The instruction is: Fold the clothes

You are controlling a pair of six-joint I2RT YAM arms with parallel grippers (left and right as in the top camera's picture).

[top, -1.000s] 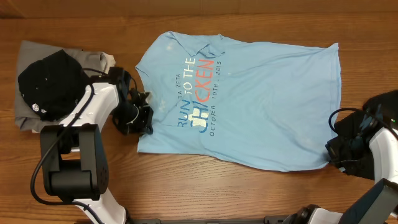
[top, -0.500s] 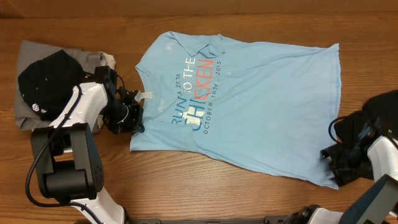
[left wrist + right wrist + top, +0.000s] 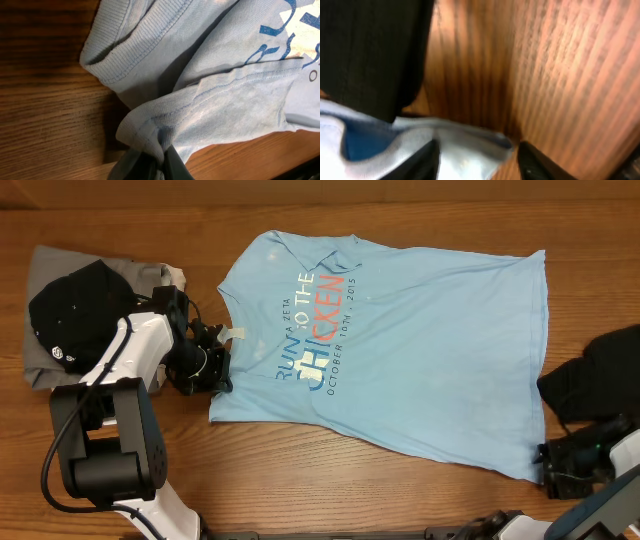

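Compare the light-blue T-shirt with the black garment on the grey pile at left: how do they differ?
The light-blue T-shirt lies spread out flat; the black garment sits bunched on top of a grey garment. The T-shirt carries a blue and red print; the black garment shows only a small white mark. The left gripper pinches the T-shirt's edge near the collar; nothing grips the black garment. Both are soft cloth.

Bare wooden bench (image 3: 330,490), warm brown with streaked grain.
Seen from overhead, the grain runs left to right across the bench, and a paler tan strip (image 3: 420,188) lies along the bench's far edge; both wrist views show the same dark-lined wood.
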